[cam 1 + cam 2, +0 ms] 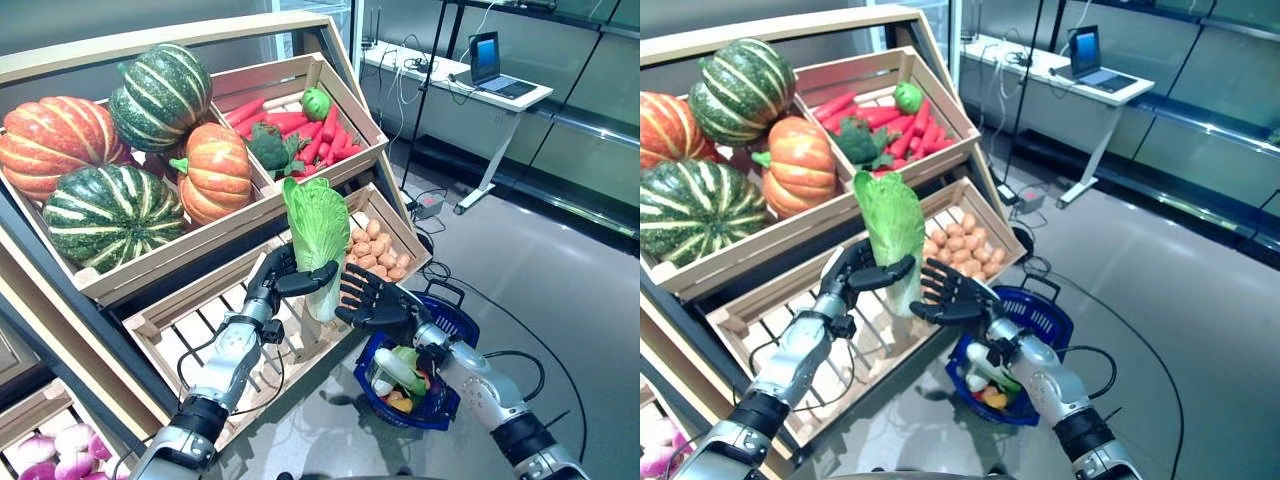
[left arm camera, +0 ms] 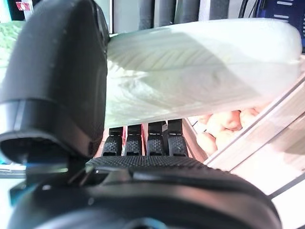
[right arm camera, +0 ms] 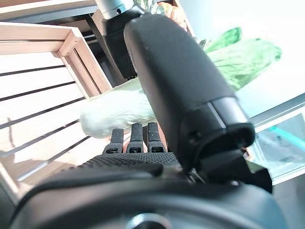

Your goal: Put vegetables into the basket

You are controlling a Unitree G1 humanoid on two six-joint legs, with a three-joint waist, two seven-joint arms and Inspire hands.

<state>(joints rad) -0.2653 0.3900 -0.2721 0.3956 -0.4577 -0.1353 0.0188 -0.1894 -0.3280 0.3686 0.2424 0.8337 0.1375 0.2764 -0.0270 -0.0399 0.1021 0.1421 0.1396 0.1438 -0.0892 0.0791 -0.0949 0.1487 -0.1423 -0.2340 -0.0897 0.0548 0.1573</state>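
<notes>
A Chinese cabbage [image 1: 316,225] with green leaves and a pale stalk stands upright above the front edge of the wooden stand. My left hand [image 1: 283,275] is shut on its stalk, thumb across the front; the left wrist view shows the pale stalk [image 2: 200,67] pressed between thumb and fingers. My right hand [image 1: 372,300] is open just right of the stalk, fingers spread and at its lower part. In the right wrist view the stalk [image 3: 114,109] lies past the straight fingers. The blue basket [image 1: 455,320] stands below the right forearm and holds several vegetables [image 1: 398,368].
The slanted stand holds pumpkins [image 1: 120,150], a crate of carrots, broccoli and a green pepper [image 1: 300,125], a crate of potatoes [image 1: 375,250] and a slatted crate [image 1: 190,330] under my left arm. Onions [image 1: 50,450] lie lower left. A desk with a laptop [image 1: 490,75] stands behind.
</notes>
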